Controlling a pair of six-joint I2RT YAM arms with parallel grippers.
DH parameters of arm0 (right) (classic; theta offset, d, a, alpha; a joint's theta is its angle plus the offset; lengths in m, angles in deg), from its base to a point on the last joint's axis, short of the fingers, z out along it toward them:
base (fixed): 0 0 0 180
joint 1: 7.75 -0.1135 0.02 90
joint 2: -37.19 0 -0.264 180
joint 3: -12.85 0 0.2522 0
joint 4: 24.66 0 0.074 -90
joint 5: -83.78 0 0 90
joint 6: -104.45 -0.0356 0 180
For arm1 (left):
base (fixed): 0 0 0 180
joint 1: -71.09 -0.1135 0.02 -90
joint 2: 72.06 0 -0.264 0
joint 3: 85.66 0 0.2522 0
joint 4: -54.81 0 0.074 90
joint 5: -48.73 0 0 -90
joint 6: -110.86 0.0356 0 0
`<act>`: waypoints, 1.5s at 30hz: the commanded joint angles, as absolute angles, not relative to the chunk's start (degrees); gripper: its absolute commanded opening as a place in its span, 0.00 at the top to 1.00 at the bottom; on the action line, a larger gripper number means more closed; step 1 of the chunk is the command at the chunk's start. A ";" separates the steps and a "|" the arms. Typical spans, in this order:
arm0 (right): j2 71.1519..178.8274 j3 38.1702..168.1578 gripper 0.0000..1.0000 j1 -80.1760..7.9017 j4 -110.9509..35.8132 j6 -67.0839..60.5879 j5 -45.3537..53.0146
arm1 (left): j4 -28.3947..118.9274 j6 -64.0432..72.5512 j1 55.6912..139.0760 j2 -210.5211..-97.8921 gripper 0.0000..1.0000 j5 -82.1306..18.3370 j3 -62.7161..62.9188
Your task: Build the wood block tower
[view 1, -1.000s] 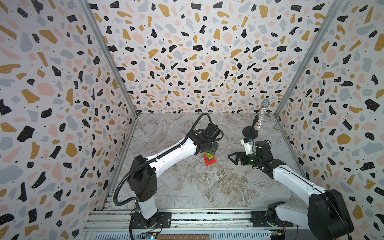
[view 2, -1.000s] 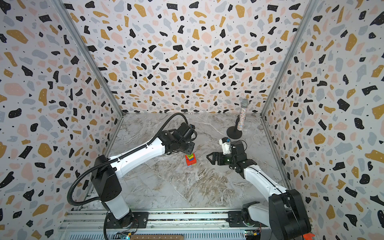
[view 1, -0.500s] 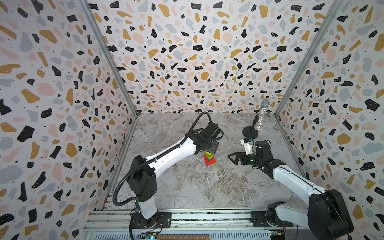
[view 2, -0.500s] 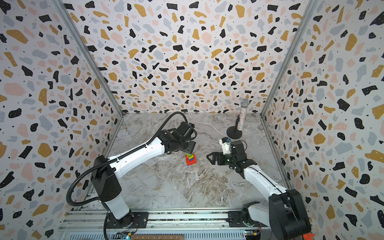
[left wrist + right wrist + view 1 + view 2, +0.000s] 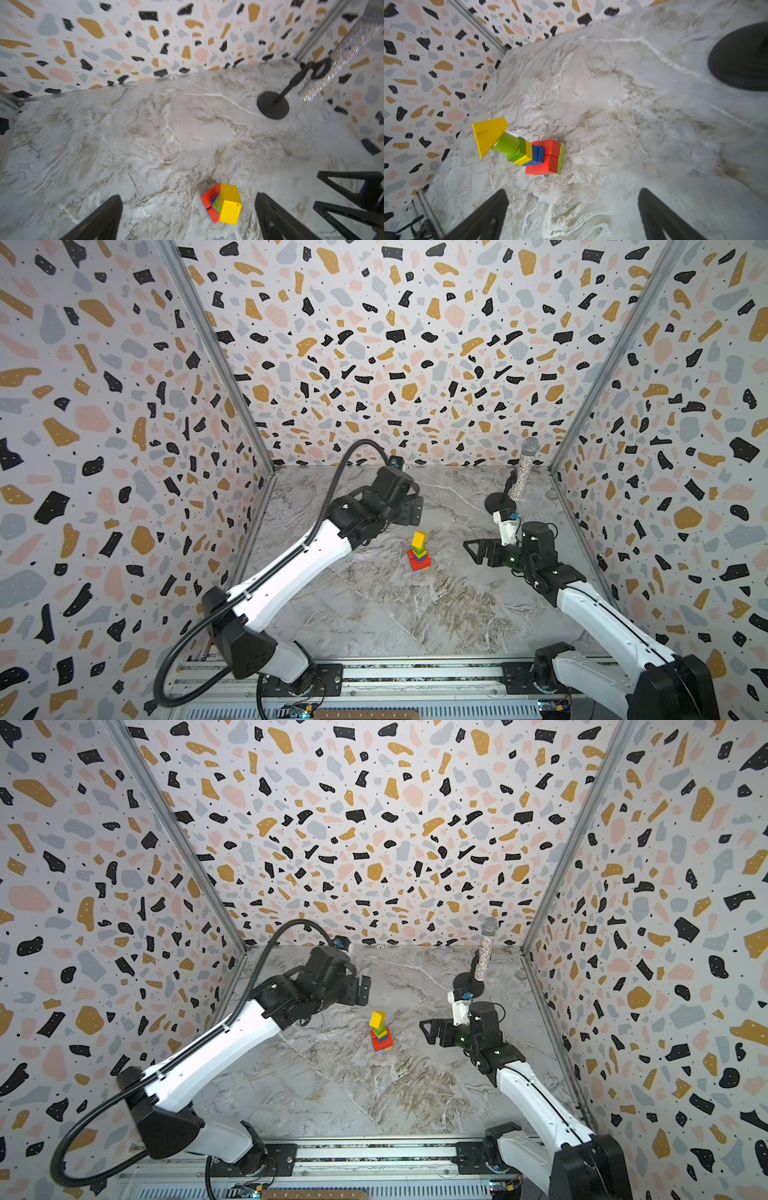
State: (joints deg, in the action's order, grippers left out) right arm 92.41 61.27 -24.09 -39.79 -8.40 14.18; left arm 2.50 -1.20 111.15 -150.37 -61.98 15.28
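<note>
The tower (image 5: 419, 556) (image 5: 380, 1033) stands mid-table in both top views, a narrow stack of wood blocks. In the right wrist view the tower (image 5: 537, 154) shows red bricks low down, then blue, yellow and green blocks, a green cylinder, and a yellow block (image 5: 488, 135) on top. My left gripper (image 5: 411, 509) (image 5: 188, 205) is open and empty, behind and above the tower (image 5: 214, 205), touching nothing. My right gripper (image 5: 478, 551) (image 5: 572, 199) is open and empty, to the right of the tower and apart from it.
A glittery silver microphone (image 5: 524, 468) (image 5: 485, 950) leans on a black round stand (image 5: 272, 105) at the back right, just behind my right arm. Patterned walls close the table on three sides. A metal rail (image 5: 415, 672) runs along the front edge.
My left gripper has opened, let go of the yellow block on top of the tower, and drawn back and up from it. The right arm has risen a little.
</note>
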 commanded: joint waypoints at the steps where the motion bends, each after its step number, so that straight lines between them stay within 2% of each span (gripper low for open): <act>1: 88.44 60.82 0.01 -23.89 -38.92 -7.43 7.80 | 5.28 -3.03 104.69 -144.44 0.00 -65.26 9.17; 6: 80.60 54.46 0.01 -23.84 -33.73 -4.32 -0.81 | 10.25 -2.43 91.16 -135.59 0.00 -66.38 -3.67; 9: 73.32 48.10 0.01 -23.84 -28.33 -0.80 -5.34 | 16.29 -1.73 86.13 -130.52 0.00 -71.46 -12.22; 13: 64.12 37.47 0.01 -23.84 -18.20 1.15 -7.88 | 23.84 -2.86 84.55 -128.82 0.00 -78.29 -21.34; 16: 63.81 32.04 0.01 -23.88 -11.40 -0.51 -8.13 | 31.34 -3.74 83.45 -129.77 0.00 -83.40 -27.88; 23: 71.65 32.36 0.01 -23.66 -7.33 0.72 -19.65 | 48.16 7.14 78.42 -134.74 0.00 -84.82 -40.19; 30: 77.83 29.84 0.01 -23.63 6.23 10.59 -26.13 | 58.55 5.71 75.41 -142.39 0.00 -82.89 -44.27; 35: 84.47 24.58 0.01 -23.75 20.89 11.98 -27.53 | 65.36 5.44 74.79 -148.34 0.00 -72.96 -44.91; 38: 91.40 23.68 0.01 -23.75 28.53 13.87 -28.96 | 71.81 4.67 74.79 -148.72 0.00 -72.73 -48.14; 42: 103.24 18.82 0.01 -23.40 52.14 14.22 -30.22 | 85.90 5.41 74.70 -147.30 0.00 -73.84 -53.64; 45: 109.59 20.49 0.01 -24.63 57.57 19.69 -30.28 | 82.05 5.65 74.65 -149.66 0.00 -75.28 -50.20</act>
